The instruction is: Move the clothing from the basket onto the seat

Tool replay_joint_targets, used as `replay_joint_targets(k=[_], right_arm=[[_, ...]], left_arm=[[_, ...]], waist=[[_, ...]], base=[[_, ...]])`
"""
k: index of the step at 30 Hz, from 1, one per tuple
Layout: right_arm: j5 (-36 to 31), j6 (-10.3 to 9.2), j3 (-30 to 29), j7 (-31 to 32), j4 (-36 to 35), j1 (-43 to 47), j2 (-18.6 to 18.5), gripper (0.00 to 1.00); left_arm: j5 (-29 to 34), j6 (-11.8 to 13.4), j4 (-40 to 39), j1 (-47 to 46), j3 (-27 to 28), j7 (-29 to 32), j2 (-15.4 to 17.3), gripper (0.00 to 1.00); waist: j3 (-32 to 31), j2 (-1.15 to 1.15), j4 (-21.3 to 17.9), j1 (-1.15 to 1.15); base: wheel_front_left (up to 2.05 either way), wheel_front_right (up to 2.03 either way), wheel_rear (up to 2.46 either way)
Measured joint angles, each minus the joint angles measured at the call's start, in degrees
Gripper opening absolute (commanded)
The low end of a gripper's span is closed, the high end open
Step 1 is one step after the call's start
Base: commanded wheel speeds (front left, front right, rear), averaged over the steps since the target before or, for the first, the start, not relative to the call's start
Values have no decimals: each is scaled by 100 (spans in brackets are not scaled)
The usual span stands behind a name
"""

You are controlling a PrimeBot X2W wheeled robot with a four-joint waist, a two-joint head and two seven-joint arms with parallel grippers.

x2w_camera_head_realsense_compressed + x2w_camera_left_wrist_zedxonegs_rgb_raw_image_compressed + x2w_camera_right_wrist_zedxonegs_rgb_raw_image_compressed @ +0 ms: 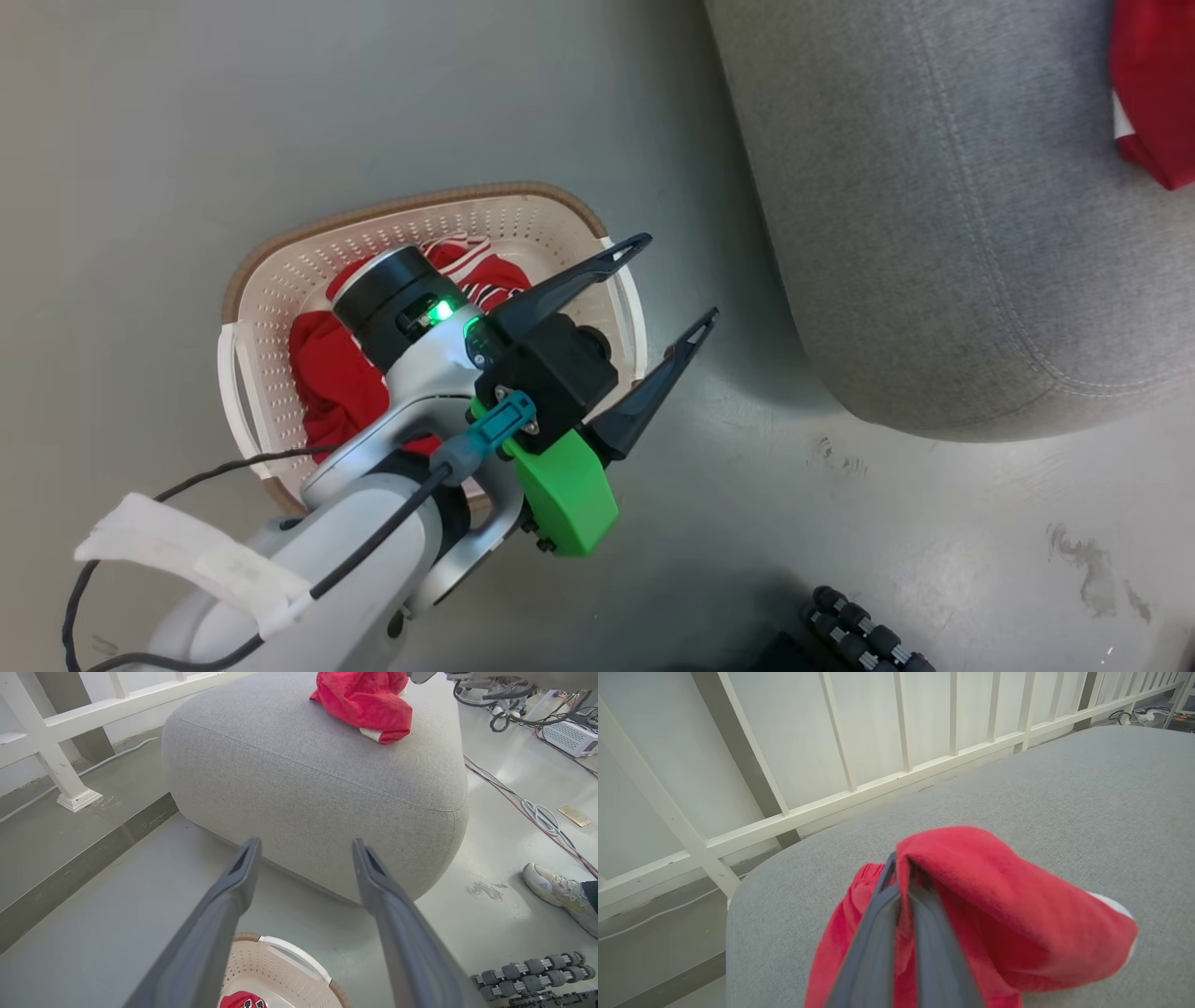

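Left tool (pixel 679 277): jaws wide, nothing between them. It hangs above the edge of the basket (pixel 308 271) that faces the seat (pixel 934 233), fingers pointing toward the seat.

Basket: on the floor near the seat, not touching it. The red jersey (pixel 331 369) lies crumpled inside, partly hidden by the left wrist; white stripes show on the end nearest the seat.

Right tool (pixel 900 872): jaws narrow, pinched on the plain red garment (pixel 994 905) above the seat's top. The cloth drapes over the right finger and its lower folds lie on the seat, white trim showing at one end.

Beyond the seat: white railing (pixel 901 770). A person's shoe (pixel 551 884) is on the floor beside the seat.
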Motion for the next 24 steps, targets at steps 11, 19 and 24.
replay_joint_targets(k=[11, 19, 24], right_arm=[[18, 176, 94, 0, 511, -263, 143, 100], [-136, 314, 224, 0, 666, -249, 166, 100], [-227, 331, 309, 0, 697, -147, 310, 100]], left_arm=[[-18, -2, 270, -30, -1, -193, 24, 100], [-105, -3, 457, -30, 0, -431, 12, 100], [-156, -4, 576, -21, 7, -582, 5, 100]], waist=[[-15, 0, 26, 0], [-257, 0, 3, -1], [-448, 0, -14, -1]], base=[[0, 0, 0], [0, 0, 0], [0, 0, 0]])
